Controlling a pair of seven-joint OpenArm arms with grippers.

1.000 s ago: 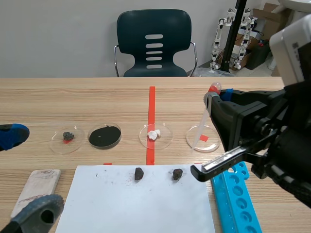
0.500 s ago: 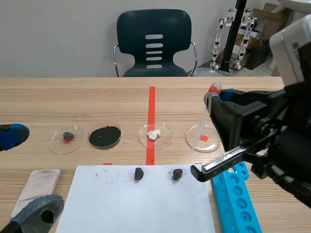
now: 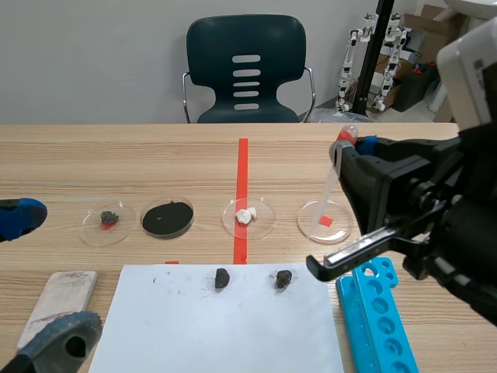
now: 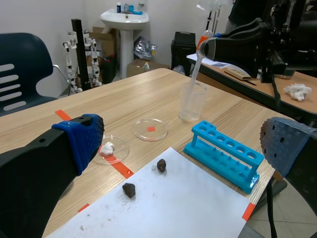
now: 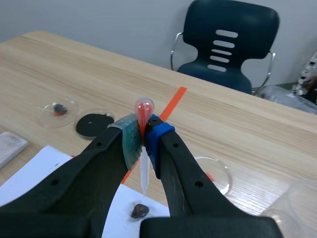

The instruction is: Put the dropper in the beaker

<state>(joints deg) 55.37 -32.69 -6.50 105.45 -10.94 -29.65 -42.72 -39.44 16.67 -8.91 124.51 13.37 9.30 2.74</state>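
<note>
The dropper [image 3: 332, 180], a clear pipette with a red bulb, hangs tip down in my right gripper [image 3: 346, 152], which is shut on it just under the bulb. In the right wrist view the dropper [image 5: 144, 168] runs down between the pads of the gripper [image 5: 143, 137], and the clear beaker [image 5: 296, 203] shows ahead and off to one side. In the left wrist view the dropper [image 4: 194, 65] slants down to the rim of the beaker [image 4: 192, 103]; I cannot tell whether the tip is inside. My left gripper [image 4: 181, 133] stays open near the table's front left, holding nothing.
Several petri dishes stand in a row: a dark bit [image 3: 106, 222], black powder [image 3: 167, 218], a white lump [image 3: 248, 217], a red bit [image 3: 324, 221]. A white sheet [image 3: 225, 326] carries two dark stones. A blue tube rack [image 3: 377, 315] and a white block [image 3: 58, 299] lie near the front.
My right arm has shifted slightly to the right and away with the dropper. The left arm has not moved.
</note>
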